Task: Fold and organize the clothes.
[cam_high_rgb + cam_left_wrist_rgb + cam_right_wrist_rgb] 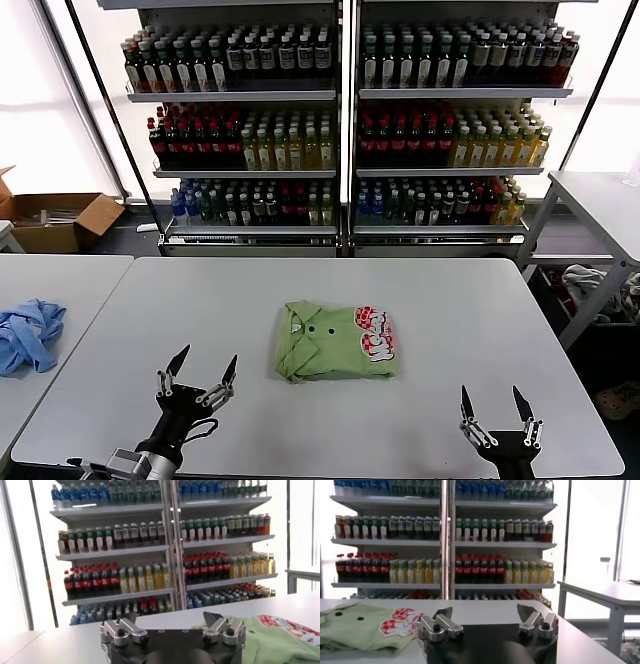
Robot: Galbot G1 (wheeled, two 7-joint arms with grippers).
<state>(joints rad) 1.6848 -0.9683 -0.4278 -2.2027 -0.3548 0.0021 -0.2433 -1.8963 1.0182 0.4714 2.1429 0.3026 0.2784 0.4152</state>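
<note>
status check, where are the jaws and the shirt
Left gripper and right gripper both open, empty, low at the near table edge. Green T-shirt folded flat mid-table, untouched. Blue garment far left, nothing in the way.

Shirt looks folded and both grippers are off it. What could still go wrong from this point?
1. The green T-shirt lies folded but loose, its left edge looking uneven; any further grab by the open left gripper or open right gripper might undo the folds.
2. The blue garment sits bunched on the neighbouring table at the robot's left; it could be mistaken for more work.
</note>
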